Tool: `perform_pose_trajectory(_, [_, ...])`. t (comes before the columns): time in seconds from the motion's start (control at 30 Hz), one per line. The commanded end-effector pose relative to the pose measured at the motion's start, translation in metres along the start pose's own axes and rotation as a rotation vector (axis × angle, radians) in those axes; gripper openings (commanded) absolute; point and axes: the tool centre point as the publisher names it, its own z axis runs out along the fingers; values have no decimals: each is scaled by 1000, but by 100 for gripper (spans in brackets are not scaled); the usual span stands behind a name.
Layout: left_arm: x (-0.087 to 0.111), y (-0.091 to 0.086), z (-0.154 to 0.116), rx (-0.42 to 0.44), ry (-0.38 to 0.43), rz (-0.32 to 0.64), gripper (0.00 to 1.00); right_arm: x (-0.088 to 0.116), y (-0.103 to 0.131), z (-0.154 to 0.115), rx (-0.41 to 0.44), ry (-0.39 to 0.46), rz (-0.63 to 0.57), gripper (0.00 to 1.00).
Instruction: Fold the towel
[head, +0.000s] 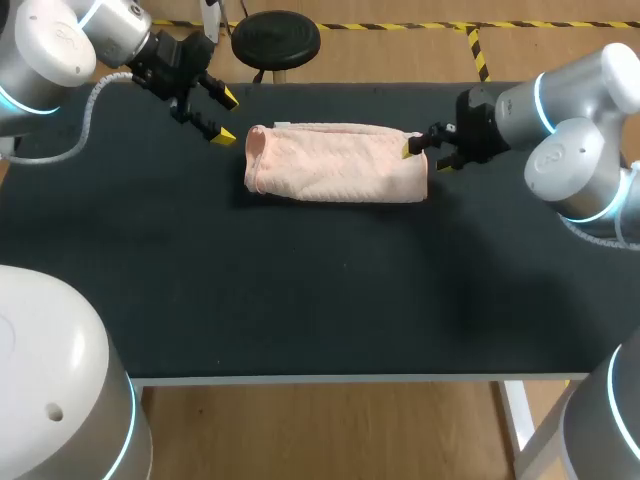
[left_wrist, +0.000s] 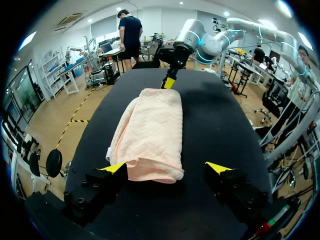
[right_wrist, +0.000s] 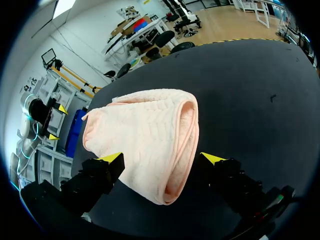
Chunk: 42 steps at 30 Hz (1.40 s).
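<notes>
A pale pink quilted towel (head: 335, 165), folded into a long thick bundle, lies on the black table (head: 300, 300), in its far half and near the middle. The left arm (head: 60, 40) comes in from the far left corner. Its jaws are spread wide and hold nothing; they stand just beside the left end of the towel (left_wrist: 150, 132). One yellow fingertip (left_wrist: 115, 167) is nearer the corner of the cloth, but both are apart from it. The right arm (head: 580, 130) is at the right end of the towel (right_wrist: 145, 135). Its jaws are also spread, with this end lying between them, but they are not pinching it. One fingertip (right_wrist: 212, 159) stays a little clear of the fold.
</notes>
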Motion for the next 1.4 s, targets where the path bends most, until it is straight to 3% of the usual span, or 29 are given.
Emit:
perform_pose_trajectory(0.03, [0,0,0,2,-1,2,100,-7,4,9,1,5,11,100])
perform_pose_trajectory(0.5, [0,0,0,2,-1,2,100,-15,9,32,23,34,19,100])
perform_pose_trajectory(0.9, [0,0,0,2,-1,2,100,-3,9,52,28,86,29,100])
perform_pose_trajectory(0.97, [0,0,0,2,-1,2,100,-1,9,53,30,88,28,79])
perform_pose_trajectory(1.0, [0,0,0,2,-1,2,100,0,9,54,31,90,26,39])
perform_pose_trajectory(1.03, [0,0,0,2,-1,2,100,2,10,54,31,89,19,31])
perform_pose_trajectory(1.1, [0,0,0,2,-1,2,100,4,12,53,28,68,5,0])
perform_pose_trajectory(1.4, [0,0,0,2,-1,2,100,24,31,39,-8,-21,-37,0])
